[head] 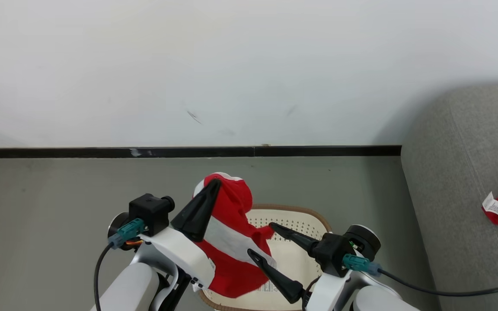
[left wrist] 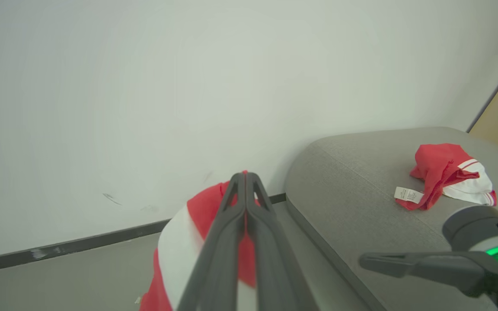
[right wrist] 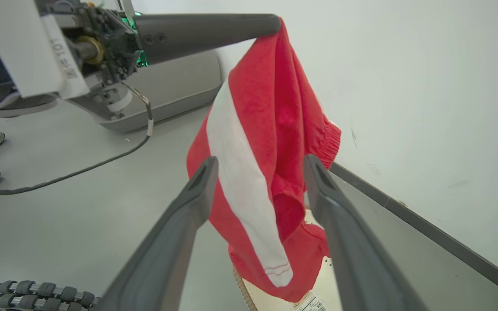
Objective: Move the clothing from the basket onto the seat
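Our left gripper [head: 215, 183] is clamped on the top fold of the red garment [head: 231, 207], which hangs limp over the basket [head: 314, 216]. It looks light, soft and floppy, so we judge that the elastic hem [right wrist: 329, 144] or a bunched fold would hold best. Our right gripper [head: 260, 238] stands apart and empty, just beside the cloth. The left wrist view gives the whole second garment [left wrist: 441, 166] lying on the seat [head: 456, 181] at the right, while the head view cuts it off at the frame's edge.

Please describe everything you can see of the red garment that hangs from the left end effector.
The red garment is soft, towel-like fabric with a broad white stripe and a gathered elastic edge; it looks like shorts. The shut left end effector pinches its top, so it hangs crumpled, its lower part over the cream basket. The open right end effector stands close beside it, not closed on it.
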Controlling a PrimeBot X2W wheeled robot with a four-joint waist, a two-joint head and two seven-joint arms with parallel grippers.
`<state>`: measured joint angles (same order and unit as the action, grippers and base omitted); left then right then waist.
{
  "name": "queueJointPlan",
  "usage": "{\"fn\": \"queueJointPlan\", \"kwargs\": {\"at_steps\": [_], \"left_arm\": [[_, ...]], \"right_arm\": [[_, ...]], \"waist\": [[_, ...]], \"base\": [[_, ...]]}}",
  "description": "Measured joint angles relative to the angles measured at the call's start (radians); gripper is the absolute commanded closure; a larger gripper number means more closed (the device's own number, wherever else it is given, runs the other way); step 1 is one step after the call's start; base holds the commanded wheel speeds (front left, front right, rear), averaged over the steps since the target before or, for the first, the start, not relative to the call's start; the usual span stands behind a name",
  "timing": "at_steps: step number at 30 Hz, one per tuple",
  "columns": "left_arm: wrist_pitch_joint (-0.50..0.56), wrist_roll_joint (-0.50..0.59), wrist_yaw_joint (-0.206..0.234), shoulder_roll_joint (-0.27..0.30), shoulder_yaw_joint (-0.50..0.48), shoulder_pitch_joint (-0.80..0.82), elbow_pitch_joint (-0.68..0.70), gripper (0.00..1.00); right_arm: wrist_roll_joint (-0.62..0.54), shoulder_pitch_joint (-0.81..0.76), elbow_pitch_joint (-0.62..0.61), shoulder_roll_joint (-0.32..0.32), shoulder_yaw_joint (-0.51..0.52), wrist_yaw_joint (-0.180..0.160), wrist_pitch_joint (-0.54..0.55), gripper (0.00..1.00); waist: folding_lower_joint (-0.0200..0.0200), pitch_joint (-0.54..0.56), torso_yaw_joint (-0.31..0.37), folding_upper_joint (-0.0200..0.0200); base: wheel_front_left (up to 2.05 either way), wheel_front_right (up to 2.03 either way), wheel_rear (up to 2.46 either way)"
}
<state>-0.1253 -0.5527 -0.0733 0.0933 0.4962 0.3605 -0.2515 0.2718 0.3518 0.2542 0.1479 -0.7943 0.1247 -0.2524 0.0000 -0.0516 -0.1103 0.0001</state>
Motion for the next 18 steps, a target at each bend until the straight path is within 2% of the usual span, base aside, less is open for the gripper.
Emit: {"fn": "queueJointPlan", "kwargs": {"at_steps": [8, 18], "left_arm": [[0.041, -0.001, -0.010, -0.001, 0.037, -0.005, 0.049, 1.00], [0.078, -0.019, -0.019, -0.001, 0.066, -0.026, 0.113, 1.00]], "right_arm": [[-0.004, 0.001, 0.000, 0.008, -0.023, 0.000, 0.000, 0.00], [-0.009, 0.003, 0.000, 0.028, 0.011, 0.000, 0.000, 0.00]], "waist": [[0.0000, 0.045, -0.034, 0.0000], [0.0000, 0.081, -0.063, 0.0000]], "base": [[0.00, 0.00, 0.00], [0.00, 0.00, 0.00]]}}
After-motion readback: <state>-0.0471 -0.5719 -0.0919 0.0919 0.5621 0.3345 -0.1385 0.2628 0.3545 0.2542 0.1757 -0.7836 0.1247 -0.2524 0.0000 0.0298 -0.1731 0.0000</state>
